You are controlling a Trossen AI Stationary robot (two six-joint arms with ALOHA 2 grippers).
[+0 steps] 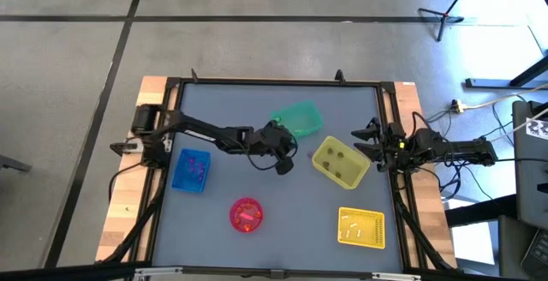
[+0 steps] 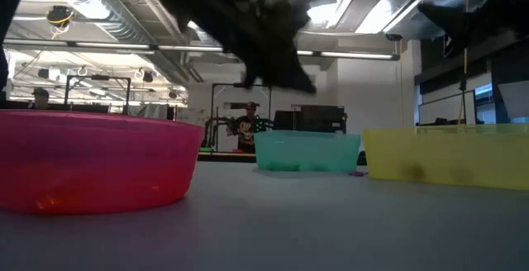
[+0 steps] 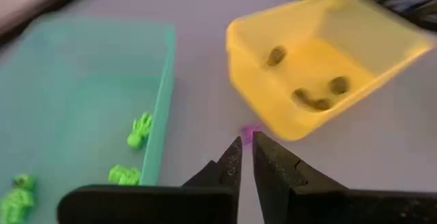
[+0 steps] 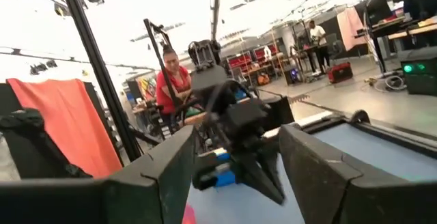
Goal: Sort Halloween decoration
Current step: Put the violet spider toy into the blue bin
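1. Purple: a tiny trinket (image 3: 249, 132) lies on the grey table (image 1: 257, 110), well below the tips of the left gripper (image 3: 246, 147), between the green bin (image 3: 82, 101) and the lime-yellow bin (image 3: 321, 60).
2. Left gripper's fingers stand nearly together with a thin gap (they do not pinch the trinket).
3. Green trinkets (image 3: 140, 132) lie in the green bin; dark ones (image 3: 311, 100) in the lime-yellow bin.
4. Right gripper (image 1: 366, 140) waits at the table's right edge, jaws spread wide, holding nothing.
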